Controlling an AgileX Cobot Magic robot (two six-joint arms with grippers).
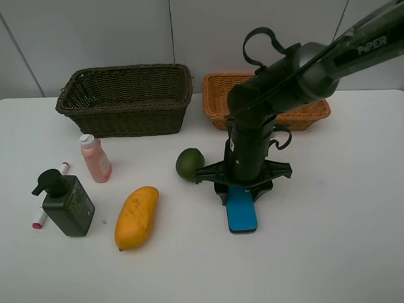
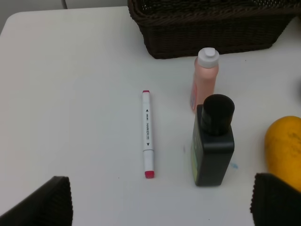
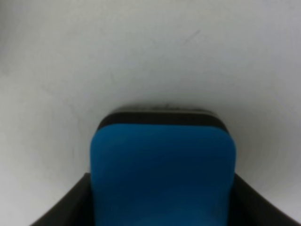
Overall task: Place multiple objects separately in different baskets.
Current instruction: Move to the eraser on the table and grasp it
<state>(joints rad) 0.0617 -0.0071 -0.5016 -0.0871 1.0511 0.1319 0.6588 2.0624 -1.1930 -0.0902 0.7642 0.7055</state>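
My right gripper (image 1: 238, 189) is clamped on the blue eraser block (image 1: 242, 215) mid-tabletop (image 1: 340, 239), hiding its rear end. My arm (image 1: 306, 73) covers part of the orange-tan basket (image 1: 216, 97), and my left gripper (image 2: 160, 202) gapes open.

Your high camera looks down from the front on the whole table (image 1: 354, 252), facing the dark basket (image 1: 126, 104) and the tan basket (image 1: 216, 97) at the far side. Your left wrist camera sits lower and nearer. It looks toward the dark basket over the marker (image 2: 147, 134), pink bottle (image 2: 205, 77), pump bottle (image 2: 212, 146) and part of the mango (image 2: 284, 146); the high view shows these at its left. Your right wrist camera is very close to the eraser (image 3: 162, 174), which is blurred; the high view shows it mid-table.
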